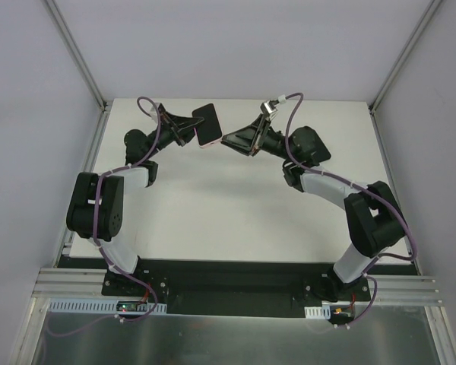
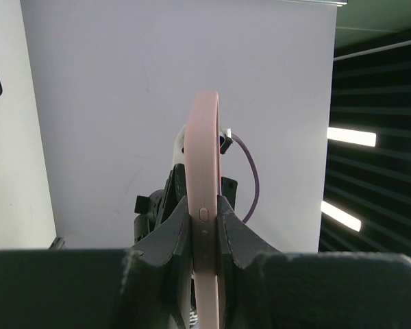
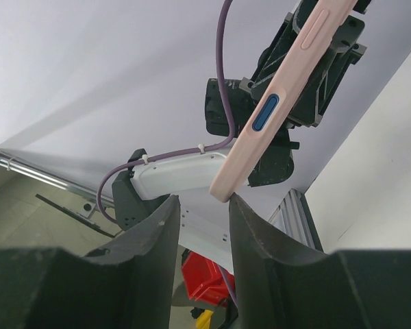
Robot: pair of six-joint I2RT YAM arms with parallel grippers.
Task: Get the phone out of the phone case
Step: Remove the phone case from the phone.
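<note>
The left hand [image 2: 204, 223] pinched the case [image 2: 202, 137] edge-on, offering its free corner. The right hand [image 3: 202, 205], spread, sat at that corner, probably to pry the phone [image 1: 207, 120] out.

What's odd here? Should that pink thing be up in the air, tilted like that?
Nothing looks broken or spilled. The only unusual sight is the pink phone case: it is held tilted above the table, pinched between the fingers of the left hand, with the open right hand at its corner.
</note>
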